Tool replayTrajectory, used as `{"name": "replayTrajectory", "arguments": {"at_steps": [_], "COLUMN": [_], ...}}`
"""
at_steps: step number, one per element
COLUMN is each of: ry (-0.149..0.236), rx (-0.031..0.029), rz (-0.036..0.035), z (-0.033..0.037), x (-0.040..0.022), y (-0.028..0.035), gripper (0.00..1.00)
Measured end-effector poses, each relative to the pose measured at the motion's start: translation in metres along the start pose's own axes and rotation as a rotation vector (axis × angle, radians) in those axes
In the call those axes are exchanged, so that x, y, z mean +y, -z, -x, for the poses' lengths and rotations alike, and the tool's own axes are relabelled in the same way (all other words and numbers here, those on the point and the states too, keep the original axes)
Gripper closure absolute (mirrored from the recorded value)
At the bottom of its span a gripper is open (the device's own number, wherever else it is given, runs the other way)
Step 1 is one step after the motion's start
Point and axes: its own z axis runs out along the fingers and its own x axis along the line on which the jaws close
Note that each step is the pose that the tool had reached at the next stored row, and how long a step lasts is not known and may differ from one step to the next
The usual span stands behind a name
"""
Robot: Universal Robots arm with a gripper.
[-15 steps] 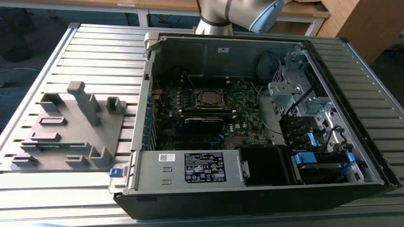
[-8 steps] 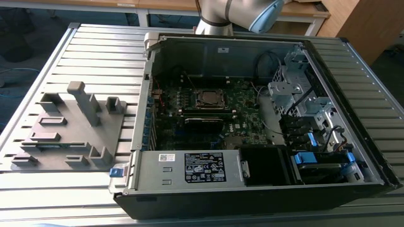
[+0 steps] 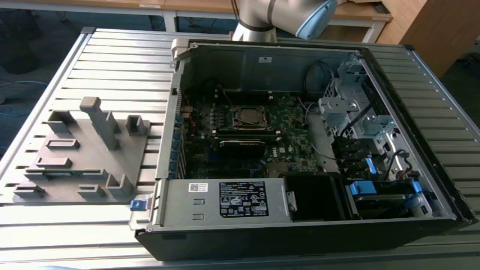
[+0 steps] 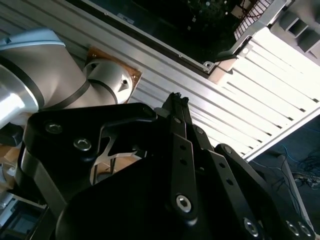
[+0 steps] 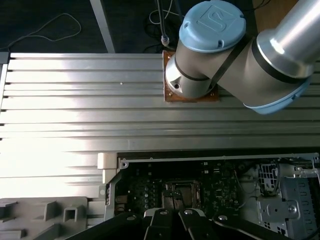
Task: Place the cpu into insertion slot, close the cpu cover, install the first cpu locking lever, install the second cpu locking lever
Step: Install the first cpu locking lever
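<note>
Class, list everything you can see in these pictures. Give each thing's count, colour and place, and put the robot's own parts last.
table: one, silver, slatted, under everything.
computer case: one, black, open, lying on the table.
circuit board: one, green-black, inside the case.
chip socket: one, silver-framed, middle of the board.
power box: one, grey, labelled, inside the case.
drive cage: one, grey, at the exterior view's right of the board.
moulded tray: one, grey, at the exterior view's left of the case.
arm: one, silver and pale blue, mounted on the table.
claw: one, black, aimed at the open case.
</note>
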Motion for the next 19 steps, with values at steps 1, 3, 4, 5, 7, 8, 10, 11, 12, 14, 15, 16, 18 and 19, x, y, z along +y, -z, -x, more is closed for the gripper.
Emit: {"name": "replayTrajectory", "arguments": {"at_steps": [1,3,4,5,7,8,10,11,12,14,15,16,18,19], "ry": [0.0,0.0,0.0,0.0,0.0,0.0,0.0,0.0,0.0,0.0,0.0,0.0,0.0,0.0], "rx": [0.0,0.0,-0.0001,-0.0002,-0.0002,-0.0003,-0.0002,-0.0002,-0.0002,-0.0002,-0.0002,-0.0002,-0.0002,-0.0003], "rz": [0.0,0.0,-0.0002,-0.0029,-0.0028,-0.0029,-0.0029,-0.0029,-0.0029,-0.0029,-0.0028,-0.0028,-0.0028,-0.0028], "z": [-0.0002,-0.0004,-0.0005,-0.0014,-0.0014,-0.0014,-0.0014,-0.0014,-0.0014,-0.0014,-0.0014,-0.0014,-0.0014,-0.0014], "x": [-0.0005,-0.0014,-0.0019,-0.0062,-0.0063,-0.0063,-0.0063,-0.0063,-0.0063,-0.0063,-0.0063,-0.0063,-0.0063,-0.0063], "y": [-0.0017,-0.0052,-0.0071,-0.024,-0.0241,-0.0241,-0.0242,-0.0242,-0.0242,-0.0242,-0.0243,-0.0243,-0.0243,-0.0244], "gripper": [0.89,0.89,0.89,0.89,0.89,0.89,0.89,0.89,0.89,0.89,0.89,0.89,0.89,0.89]}}
